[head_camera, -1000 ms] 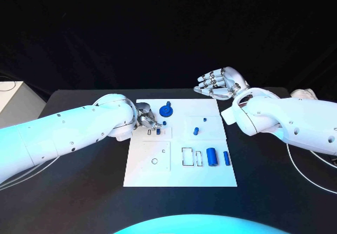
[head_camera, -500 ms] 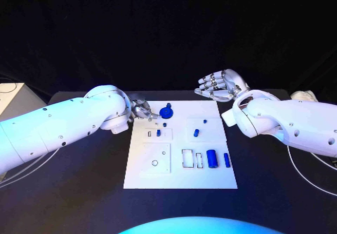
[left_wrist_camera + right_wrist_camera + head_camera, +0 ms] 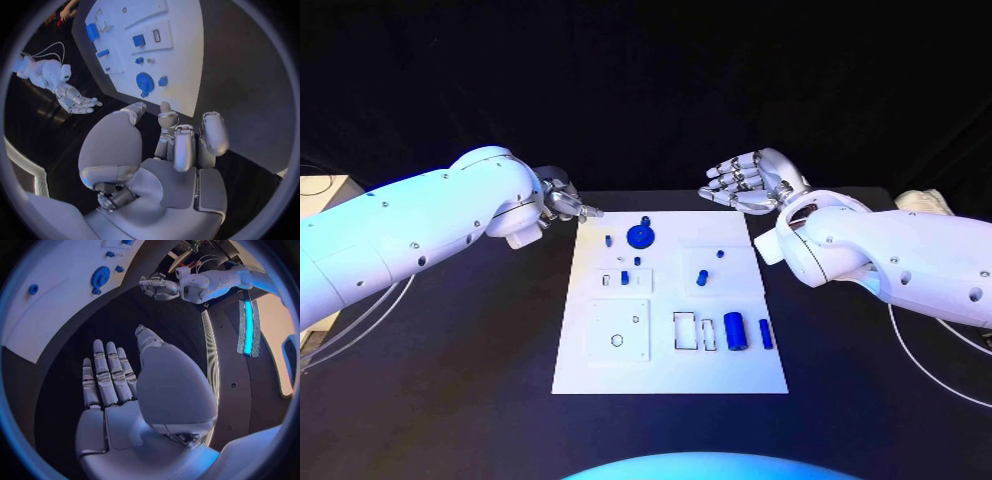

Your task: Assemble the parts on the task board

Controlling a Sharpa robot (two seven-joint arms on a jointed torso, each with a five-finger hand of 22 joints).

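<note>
Left hand (image 3: 564, 203) sits upper left of the task board (image 3: 671, 370), fingers curled, holding nothing. Right hand (image 3: 750, 180) hovers upper right, fingers spread, empty too.

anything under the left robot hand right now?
The task board's upper left corner; the left robot hand has its fingertips over it, holding nothing. Its arm hides the table further left.

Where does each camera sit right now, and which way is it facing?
Head view: on the head, looking down on the task board; both arms enter.
Left wrist view: behind the left hand, facing the task board and the round blue part.
Right wrist view: behind the right hand, facing the board's far edge.
Shared: all show the round blue part.
</note>
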